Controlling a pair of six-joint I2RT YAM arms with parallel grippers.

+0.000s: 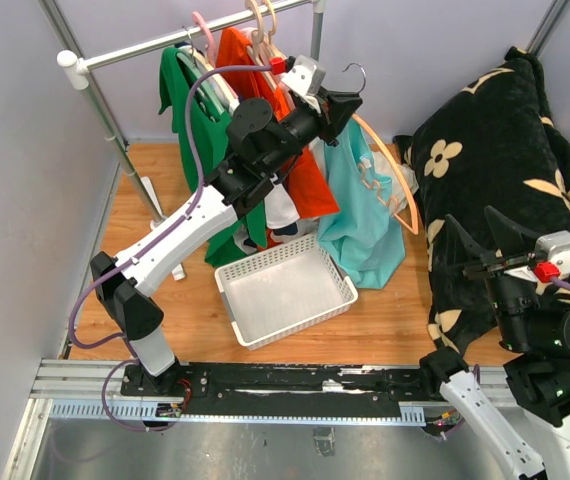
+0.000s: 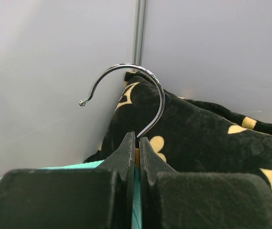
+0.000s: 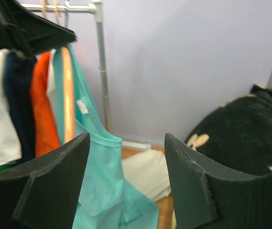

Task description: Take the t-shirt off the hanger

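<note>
Left gripper (image 2: 137,143) pinches the silver-hooked wooden hanger (image 2: 162,102); right gripper (image 3: 126,143), jaws apart, should grab the teal cloth t-shirt (image 1: 360,225), tug gently

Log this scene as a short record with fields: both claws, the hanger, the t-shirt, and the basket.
left claw: shut on the hanger, just below its metal hook
hanger: steeply tilted, off the rack
t-shirt: teal, hanging from the hanger
right claw: open, holding nothing, apart from the t-shirt
basket: white, nothing inside, on the table near the t-shirt
</note>
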